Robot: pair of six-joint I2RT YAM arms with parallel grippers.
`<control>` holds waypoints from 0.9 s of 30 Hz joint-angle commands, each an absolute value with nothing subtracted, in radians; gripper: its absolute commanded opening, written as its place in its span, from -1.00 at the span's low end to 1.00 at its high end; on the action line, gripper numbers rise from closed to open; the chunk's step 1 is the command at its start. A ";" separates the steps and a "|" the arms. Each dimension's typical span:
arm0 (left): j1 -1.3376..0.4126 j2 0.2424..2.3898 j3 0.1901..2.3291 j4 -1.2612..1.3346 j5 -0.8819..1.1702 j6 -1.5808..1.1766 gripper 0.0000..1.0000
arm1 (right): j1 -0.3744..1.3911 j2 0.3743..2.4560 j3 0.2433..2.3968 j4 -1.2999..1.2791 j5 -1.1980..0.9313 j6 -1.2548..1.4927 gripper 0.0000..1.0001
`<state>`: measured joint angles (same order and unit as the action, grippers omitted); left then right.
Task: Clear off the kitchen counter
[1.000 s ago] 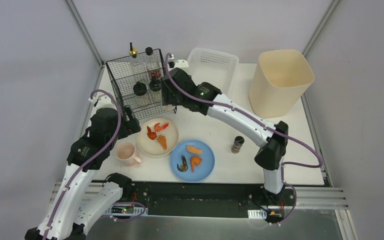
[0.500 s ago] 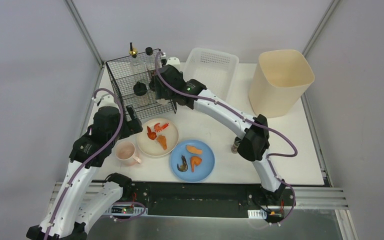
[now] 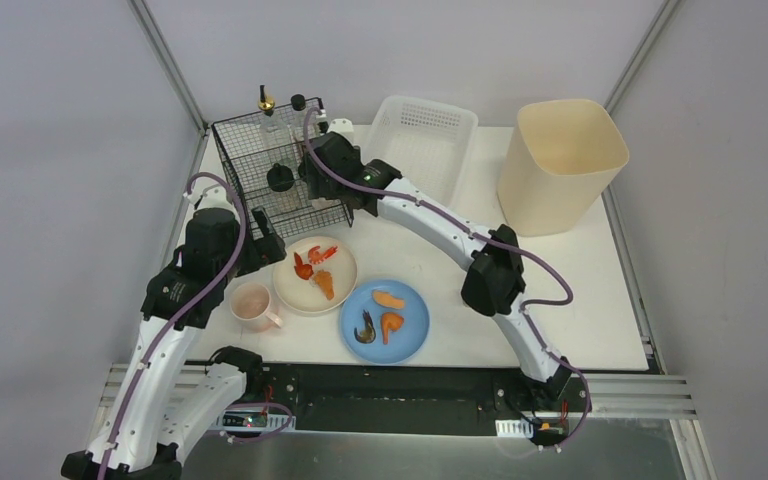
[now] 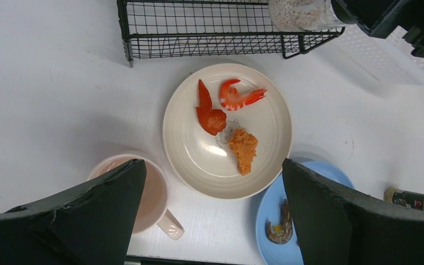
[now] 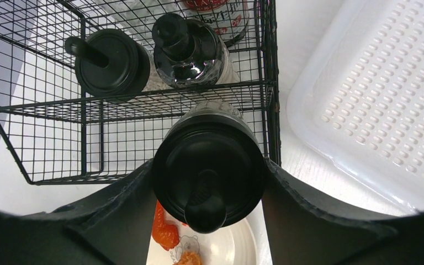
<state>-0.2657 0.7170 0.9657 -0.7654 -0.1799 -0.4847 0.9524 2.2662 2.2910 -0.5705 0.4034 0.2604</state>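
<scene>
The kitchen counter (image 3: 560, 290) is a white tabletop. My right gripper (image 3: 318, 170) is shut on a black-lidded jar (image 5: 207, 165) of pale grains and holds it over the near right corner of a black wire rack (image 3: 260, 165). The rack holds several bottles (image 5: 190, 47). My left gripper (image 3: 260, 245) is open and empty above a cream plate (image 4: 199, 160) with shrimp and orange food. A pink mug (image 4: 154, 193) is under its left finger. A blue plate (image 3: 410, 330) with food lies to the right.
A white perforated basket (image 3: 425, 140) sits behind the right arm, and a tall cream bin (image 3: 562, 160) stands at the back right. A small dark spice bottle (image 4: 414, 199) lies right of the blue plate; the right elbow hides it in the top view.
My right gripper has carried the jar back and left over the rack's corner. Its elbow swung left and now covers the spice bottle. My left arm barely shifted.
</scene>
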 commanded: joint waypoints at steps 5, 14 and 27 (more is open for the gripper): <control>-0.231 0.726 0.951 -0.729 -0.118 -0.499 0.96 | 0.951 2.303 2.362 -0.496 0.402 0.258 -0.35; -0.207 0.735 0.947 -0.722 -0.098 -0.500 0.95 | 0.950 2.376 2.393 -0.508 0.390 0.256 -0.15; -0.202 0.751 0.944 -0.719 -0.093 -0.492 0.96 | 0.953 2.368 2.376 -0.499 0.332 0.257 0.62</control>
